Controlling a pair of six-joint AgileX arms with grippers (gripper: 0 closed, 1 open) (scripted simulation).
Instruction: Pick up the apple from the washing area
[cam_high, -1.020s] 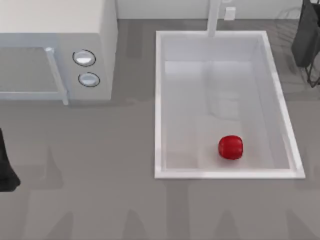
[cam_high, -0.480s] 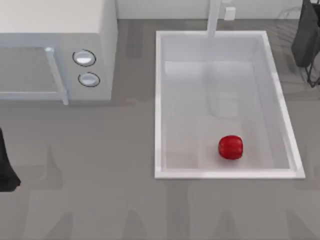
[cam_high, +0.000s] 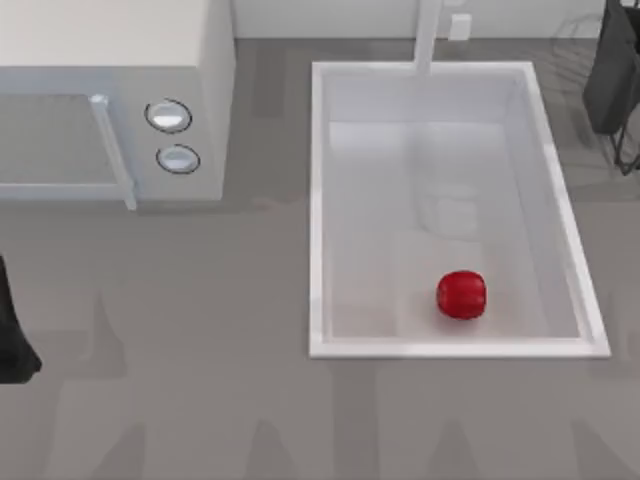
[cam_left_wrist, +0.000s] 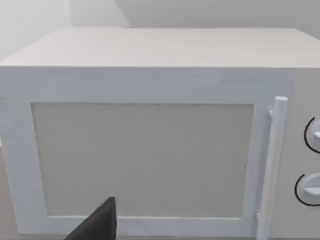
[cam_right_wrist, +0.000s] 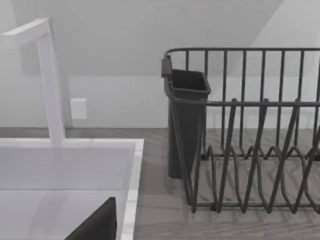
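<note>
Counting one apple, one sink, one faucet and one microwave with two knobs and one handle. Sits alone on the white sink floor, close to the wall at the top view's lower edge, a little right of centre, touching no wall. Looks squat and nearly round from above, so no clear long axis, and no telling which way the stem end points. Left gripper parked facing the microwave door, well apart from the sink. Right gripper near the sink's rim, looking toward the faucet and one dark dish rack with one holder. Grip state of either gripper: empty.
</note>
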